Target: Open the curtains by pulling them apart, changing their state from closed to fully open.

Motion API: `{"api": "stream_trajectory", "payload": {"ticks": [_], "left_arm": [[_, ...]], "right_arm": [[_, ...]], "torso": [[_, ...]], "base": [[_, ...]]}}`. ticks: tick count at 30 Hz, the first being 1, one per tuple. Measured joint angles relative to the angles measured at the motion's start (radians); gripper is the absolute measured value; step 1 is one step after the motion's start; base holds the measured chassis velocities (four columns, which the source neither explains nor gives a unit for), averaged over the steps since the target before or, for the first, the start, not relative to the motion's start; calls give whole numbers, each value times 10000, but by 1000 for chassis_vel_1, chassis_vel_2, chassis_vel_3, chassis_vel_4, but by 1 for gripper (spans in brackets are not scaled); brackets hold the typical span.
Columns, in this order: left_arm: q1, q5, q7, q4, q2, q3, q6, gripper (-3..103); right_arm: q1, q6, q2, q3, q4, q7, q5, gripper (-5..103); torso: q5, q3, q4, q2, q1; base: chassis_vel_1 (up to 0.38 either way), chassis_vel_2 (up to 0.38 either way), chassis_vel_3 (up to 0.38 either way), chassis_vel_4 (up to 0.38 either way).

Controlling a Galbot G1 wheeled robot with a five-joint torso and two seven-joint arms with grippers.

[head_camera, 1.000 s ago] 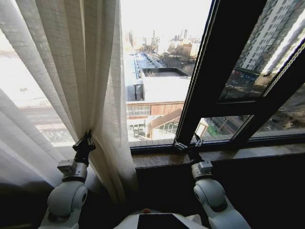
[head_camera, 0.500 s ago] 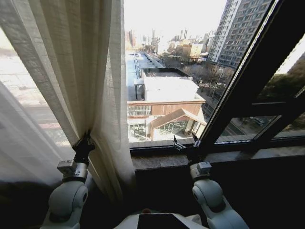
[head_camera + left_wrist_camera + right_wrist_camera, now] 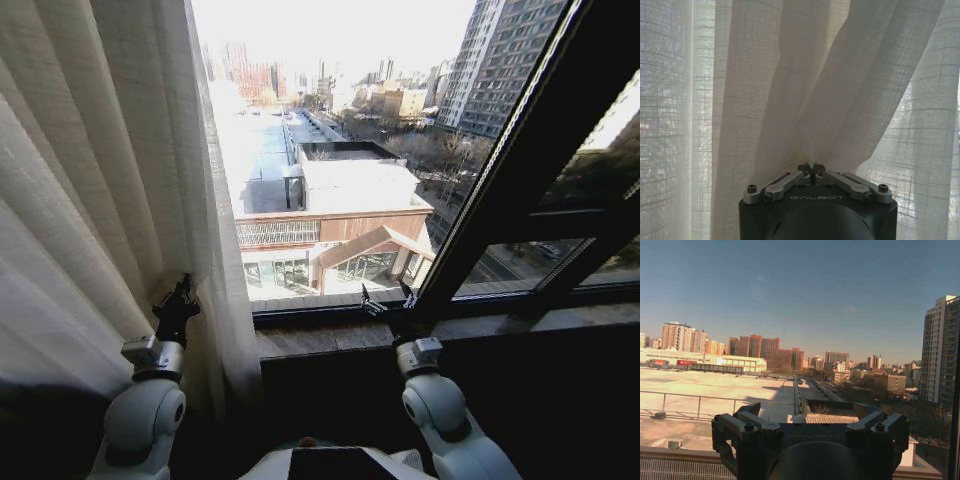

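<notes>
Pinching sheer white pleated curtains (image 3: pixel 110 190) in left claw (image 3: pixel 181 293), lower left of head frame; fingertips clamped together on a gathered fold (image 3: pixel 812 155). Hanging vertically, fabric filling left third, bunched around that claw. Sitting open and empty: right claw (image 3: pixel 387 300), lower centre-right by dark window frame (image 3: pixel 500 190), well apart.

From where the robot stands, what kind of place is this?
Probably a room high up in a city building. A sheer white curtain hangs at a big dark-framed window above a stone sill, with rooftops and towers below. The left gripper pinches the curtain; the right gripper sits open by the sill.
</notes>
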Motion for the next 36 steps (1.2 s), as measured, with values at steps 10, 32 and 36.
{"api": "stream_trajectory", "payload": {"ticks": [10, 32, 36], "left_arm": [[-48, -1106, -20, 581, -314, -2005, -238, 0], [-686, -3104, -3105, 3496, 352, -6952, -184, 0], [-712, -3093, -3790, 3860, 587, -7235, -188, 0]], "right_arm": [[-14, 24, 4, -58, -3, -29, -102, 100], [184, 46, 55, -492, -269, -249, -270, 100], [224, 46, 86, -615, -311, -270, -291, 100]], "torso": [[8, 0, -1, 0, 0], [5, 0, 1, 0, 1], [2, 0, 3, 0, 0]], "base": [[0, 0, 0, 0], [0, 0, 0, 0], [0, 0, 0, 0]]}}
